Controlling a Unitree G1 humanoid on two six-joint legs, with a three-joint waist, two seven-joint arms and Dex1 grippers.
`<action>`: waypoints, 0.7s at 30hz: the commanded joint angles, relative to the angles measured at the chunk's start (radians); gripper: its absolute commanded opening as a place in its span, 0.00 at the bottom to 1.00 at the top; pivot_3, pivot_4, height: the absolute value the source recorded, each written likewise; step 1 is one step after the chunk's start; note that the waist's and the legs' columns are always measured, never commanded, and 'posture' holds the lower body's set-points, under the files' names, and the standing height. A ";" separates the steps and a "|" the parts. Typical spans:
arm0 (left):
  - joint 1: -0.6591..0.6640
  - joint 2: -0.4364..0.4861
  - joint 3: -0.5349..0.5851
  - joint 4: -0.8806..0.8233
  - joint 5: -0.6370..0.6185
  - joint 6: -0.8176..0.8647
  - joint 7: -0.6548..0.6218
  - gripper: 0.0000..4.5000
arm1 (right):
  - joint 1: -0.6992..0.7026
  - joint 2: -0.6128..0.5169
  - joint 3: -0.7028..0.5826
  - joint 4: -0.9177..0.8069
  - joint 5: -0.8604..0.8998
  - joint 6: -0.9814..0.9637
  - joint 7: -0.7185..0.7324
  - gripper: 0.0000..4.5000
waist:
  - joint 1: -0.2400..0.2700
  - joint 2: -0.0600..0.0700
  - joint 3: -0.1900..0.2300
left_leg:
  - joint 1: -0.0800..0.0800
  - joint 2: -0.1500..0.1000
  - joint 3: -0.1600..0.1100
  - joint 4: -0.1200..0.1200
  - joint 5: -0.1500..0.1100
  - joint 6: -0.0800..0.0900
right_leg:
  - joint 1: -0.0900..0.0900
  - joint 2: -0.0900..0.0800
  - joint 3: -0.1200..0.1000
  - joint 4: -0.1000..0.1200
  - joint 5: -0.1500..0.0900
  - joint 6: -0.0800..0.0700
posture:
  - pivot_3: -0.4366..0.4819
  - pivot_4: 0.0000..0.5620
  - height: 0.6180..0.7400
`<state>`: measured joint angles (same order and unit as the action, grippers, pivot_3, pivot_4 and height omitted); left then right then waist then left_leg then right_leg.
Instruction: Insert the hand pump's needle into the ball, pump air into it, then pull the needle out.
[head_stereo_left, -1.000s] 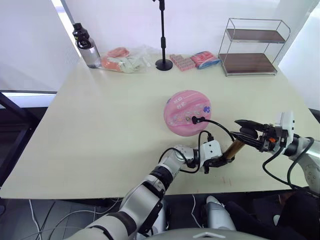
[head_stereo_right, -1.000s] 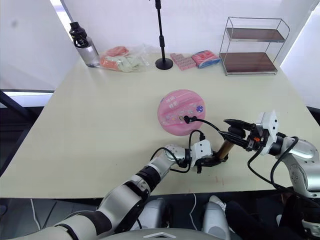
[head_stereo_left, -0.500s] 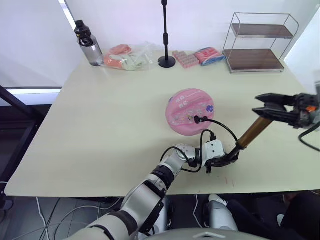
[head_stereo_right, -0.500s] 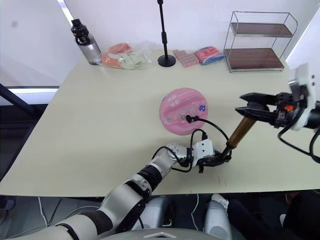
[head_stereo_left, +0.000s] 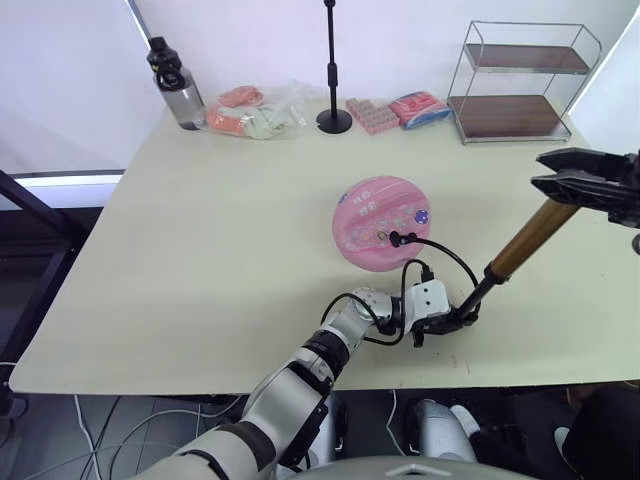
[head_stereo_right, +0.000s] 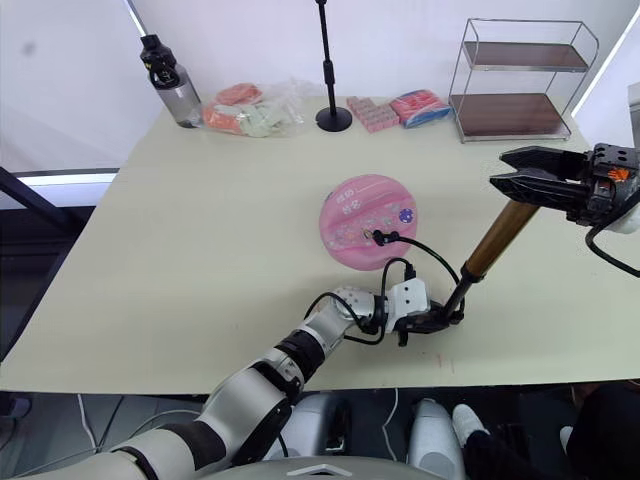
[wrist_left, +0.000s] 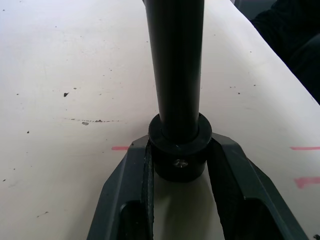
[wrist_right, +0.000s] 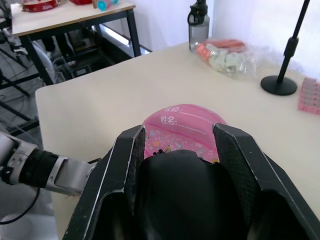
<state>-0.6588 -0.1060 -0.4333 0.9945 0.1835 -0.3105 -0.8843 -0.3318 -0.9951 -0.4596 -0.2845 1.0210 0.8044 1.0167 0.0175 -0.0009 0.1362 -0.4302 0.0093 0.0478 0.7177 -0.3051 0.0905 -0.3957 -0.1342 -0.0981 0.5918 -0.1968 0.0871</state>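
While the ball (head_stereo_left: 381, 222) sits mid-table, the needle (head_stereo_left: 392, 238) sits in its near side and the hand pump (head_stereo_left: 522, 248) slants up to the right. From the left wrist, the left gripper (wrist_left: 179, 165) pinches the pump's black base. From the right wrist, the right gripper (wrist_right: 179, 150) clamps the black handle.

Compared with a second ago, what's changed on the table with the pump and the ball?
The right gripper, shut on the hand pump's black handle, has drawn it up and away from the pump's base toward the right edge of the table, so the pump now stands stretched out. The left gripper still clamps the pump's base end against the table. The ball has stayed where it was, with the hose fitting still in it.
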 joint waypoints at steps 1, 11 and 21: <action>0.034 0.029 -0.020 0.076 0.045 0.051 0.016 0.24 | 0.090 0.062 0.058 -0.040 -0.050 -0.039 0.000 0.37 | -0.001 -0.001 -0.001 | 0.001 0.000 0.000 0.000 0.000 0.000 | 0.000 0.000 0.001 0.000 0.000 0.000 | 0.48 0.27 1.00; 0.030 0.029 -0.020 0.082 0.044 0.052 0.022 0.24 | 0.266 0.289 0.215 -0.006 -0.221 -0.232 0.005 0.37 | -0.002 -0.010 -0.012 | 0.008 0.000 -0.001 0.000 -0.002 0.004 | 0.004 0.003 0.004 0.003 -0.001 -0.001 | 0.48 0.27 1.00; 0.023 0.026 -0.018 0.086 0.042 0.053 0.024 0.24 | 0.352 0.406 0.326 0.163 -0.405 -0.435 0.036 0.37 | -0.003 -0.011 -0.014 | 0.015 0.000 -0.001 -0.002 -0.003 0.004 | 0.010 0.003 0.004 0.002 -0.001 -0.002 | 0.48 0.27 1.00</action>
<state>-0.6570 -0.1002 -0.4325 1.0180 0.1845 -0.3016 -0.8661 -0.0365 -0.5985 -0.2100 -0.1873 0.6620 0.3376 1.0334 0.0146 -0.0123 0.1223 -0.4151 0.0095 0.0463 0.7156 -0.3078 0.0942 -0.3855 -0.1308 -0.0940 0.5938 -0.1983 0.0849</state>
